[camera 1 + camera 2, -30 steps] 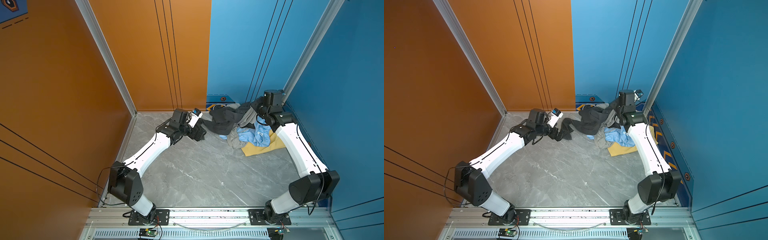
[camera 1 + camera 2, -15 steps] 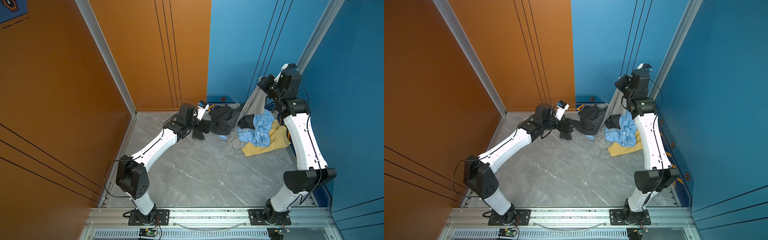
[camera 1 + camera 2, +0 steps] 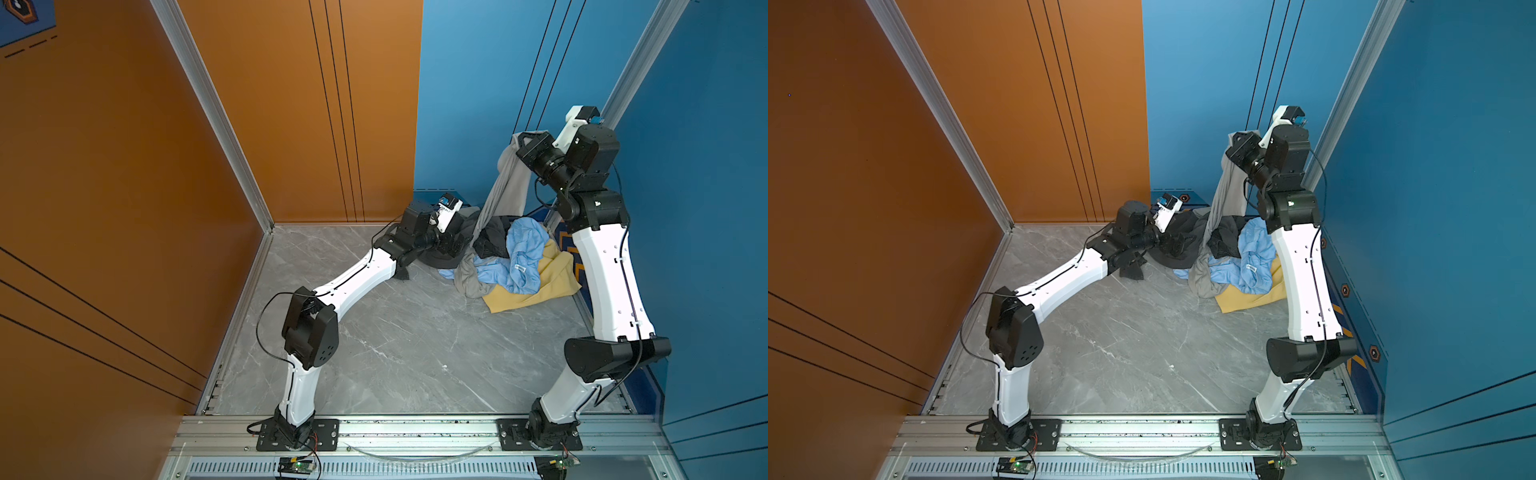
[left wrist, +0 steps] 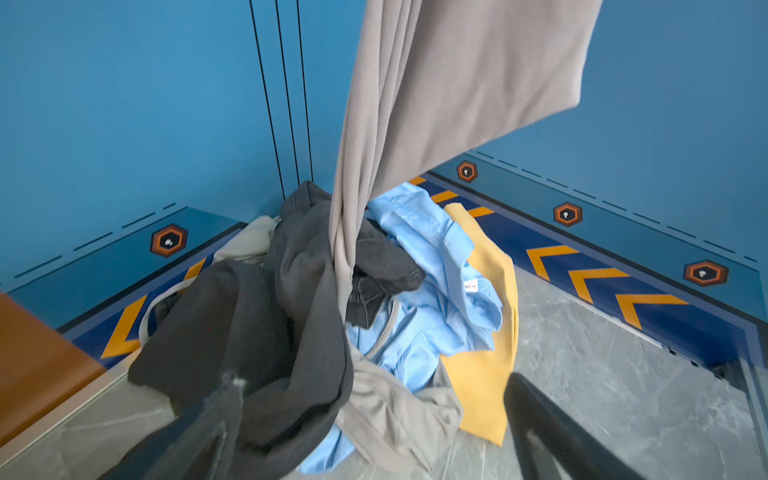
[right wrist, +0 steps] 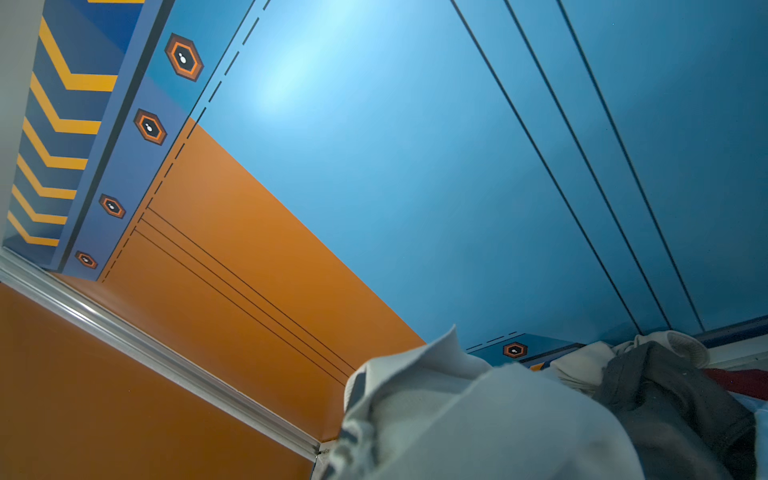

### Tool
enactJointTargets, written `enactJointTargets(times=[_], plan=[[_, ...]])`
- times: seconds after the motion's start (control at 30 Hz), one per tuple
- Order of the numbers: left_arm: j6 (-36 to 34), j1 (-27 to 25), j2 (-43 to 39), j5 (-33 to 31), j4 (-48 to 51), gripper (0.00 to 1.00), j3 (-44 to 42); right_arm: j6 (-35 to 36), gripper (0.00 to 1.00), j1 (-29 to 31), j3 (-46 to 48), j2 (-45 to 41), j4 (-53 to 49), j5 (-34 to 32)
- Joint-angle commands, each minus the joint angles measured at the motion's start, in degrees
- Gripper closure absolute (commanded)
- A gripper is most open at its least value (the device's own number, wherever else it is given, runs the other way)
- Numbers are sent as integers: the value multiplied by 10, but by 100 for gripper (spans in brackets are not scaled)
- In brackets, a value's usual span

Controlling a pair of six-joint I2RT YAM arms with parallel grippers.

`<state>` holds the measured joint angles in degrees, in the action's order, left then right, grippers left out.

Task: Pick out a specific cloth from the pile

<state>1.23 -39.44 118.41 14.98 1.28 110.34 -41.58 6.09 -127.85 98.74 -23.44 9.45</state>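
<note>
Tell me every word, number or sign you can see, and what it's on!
No word or number can be read for sure.
White tag on the blue shirt: tiny dark letters, too blurred to read.
Hexagon badges low on the blue wall: a white mark inside, no letters.
Yellow arrows on the dark blue strip at the foot of the wall: signs only, no words.

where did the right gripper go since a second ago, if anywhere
Yes, upward: the right gripper rose from the pile up the blue wall, lifting the cloth.
</note>
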Motion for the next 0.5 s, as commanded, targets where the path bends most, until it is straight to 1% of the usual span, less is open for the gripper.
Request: enactJointTargets(times=[0.0,0.13,0.17,0.2,0.23,0.3,0.37,0.4,0.47], plan=[[15,-20,63,-21,-49,1,70,-16,100,2,33,-61,78,37],[34,-30,165,-32,-79,0,178,-19,100,-3,95,-113,92,47],[42,-30,193,-36,-79,1,209,-21,100,-6,110,-126,98,50],[46,-30,222,-36,-80,5,246,-21,100,-7,126,-140,104,53],[50,-31,254,-45,-79,12,283,-23,100,-9,141,-154,109,54],[71,-30,309,-52,-96,33,350,-27,100,-11,182,-184,132,62],[79,-34,363,-70,-113,49,417,-37,100,-12,241,-217,169,61],[73,-36,386,-80,-117,60,447,-42,100,-13,286,-239,192,63],[69,-37,405,-85,-126,88,471,-46,100,-15,349,-277,220,60]])
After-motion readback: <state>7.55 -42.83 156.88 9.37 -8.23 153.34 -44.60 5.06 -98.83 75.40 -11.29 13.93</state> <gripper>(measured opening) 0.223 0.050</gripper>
